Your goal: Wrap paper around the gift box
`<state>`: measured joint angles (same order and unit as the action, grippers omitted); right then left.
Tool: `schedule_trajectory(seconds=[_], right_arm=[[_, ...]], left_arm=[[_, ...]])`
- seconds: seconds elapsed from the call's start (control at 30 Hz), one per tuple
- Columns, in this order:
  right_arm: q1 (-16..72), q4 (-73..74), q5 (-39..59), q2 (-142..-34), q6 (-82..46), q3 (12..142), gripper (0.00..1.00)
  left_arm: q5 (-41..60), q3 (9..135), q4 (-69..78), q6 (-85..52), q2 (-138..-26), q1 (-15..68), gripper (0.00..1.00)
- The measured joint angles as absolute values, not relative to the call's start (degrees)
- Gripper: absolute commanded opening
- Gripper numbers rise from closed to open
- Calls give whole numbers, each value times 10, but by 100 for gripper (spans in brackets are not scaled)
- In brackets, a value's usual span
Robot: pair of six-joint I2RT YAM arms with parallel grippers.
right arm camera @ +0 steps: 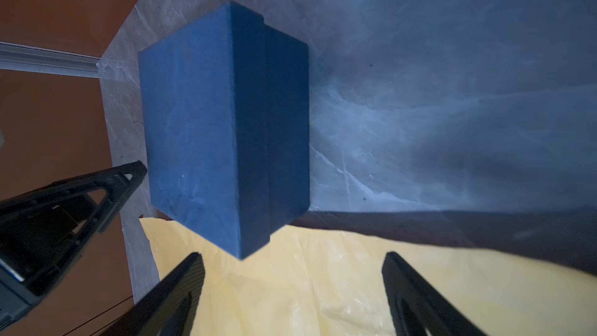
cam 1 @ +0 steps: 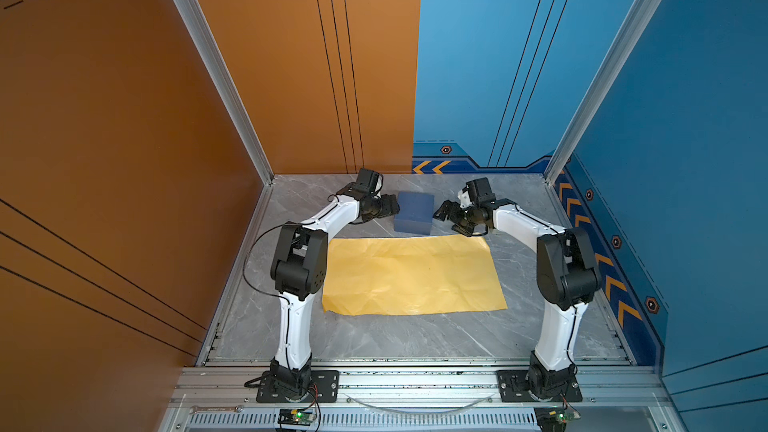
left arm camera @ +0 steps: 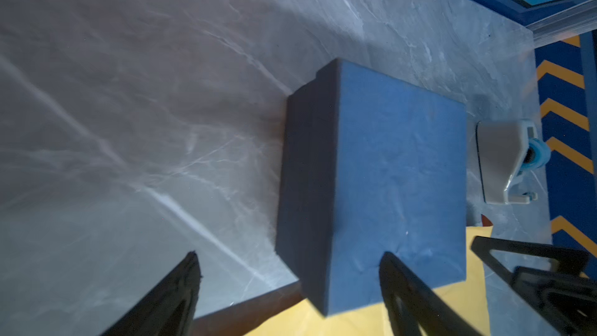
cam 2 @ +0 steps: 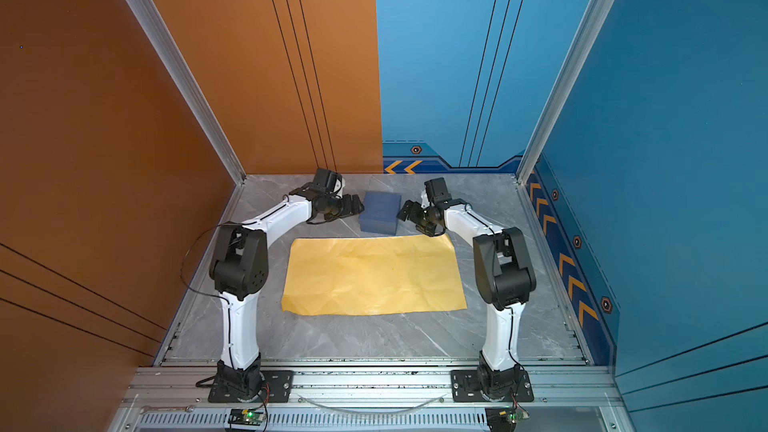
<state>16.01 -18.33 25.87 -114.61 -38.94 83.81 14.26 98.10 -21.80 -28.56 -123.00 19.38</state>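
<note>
The navy gift box [cam 1: 414, 211] [cam 2: 380, 213] stands on the grey table at the back, just beyond the far edge of the paper [cam 1: 411, 276] [cam 2: 374, 276], which lies flat with its pale yellow face up. My left gripper [cam 1: 392, 206] [left arm camera: 289, 255] is open close to the box's left side; the left wrist view has the box [left arm camera: 387, 182] ahead of the jaws. My right gripper [cam 1: 441, 210] [right arm camera: 293, 254] is open at the box's right side, over the paper's [right arm camera: 323, 286] far corner, with the box [right arm camera: 210, 130] ahead. Neither holds anything.
A small white-grey tape dispenser [left arm camera: 504, 163] stands beyond the box towards the right wall. Orange and blue walls close in the table on three sides. A wrench [cam 1: 216, 409] lies on the front metal rail [cam 1: 415, 380] to the left of the left arm base.
</note>
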Motion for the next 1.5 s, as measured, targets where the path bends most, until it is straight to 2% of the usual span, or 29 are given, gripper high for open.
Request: schedule_trajectory(seconds=[0.07, 0.1, 0.27, 0.5, 1.5], right_arm=[[166, -183, 269, -1173, -391, 867, 84], [170, -184, 270, -1186, -391, 881, 84], [180, -189, 279, -1239, -391, 941, 74], [189, -208, 287, -1271, -388, 995, 61], [223, -260, 235, -1254, -391, 1020, 59]], left_arm=[[155, 998, -210, -293, -1256, 201, 87], [161, 1004, -206, -298, -1268, 204, 83], [183, 1029, -191, -318, -1290, 211, 78], [199, 1030, -175, -333, -1296, 216, 64], [221, 987, -108, -358, -1282, 203, 62]])
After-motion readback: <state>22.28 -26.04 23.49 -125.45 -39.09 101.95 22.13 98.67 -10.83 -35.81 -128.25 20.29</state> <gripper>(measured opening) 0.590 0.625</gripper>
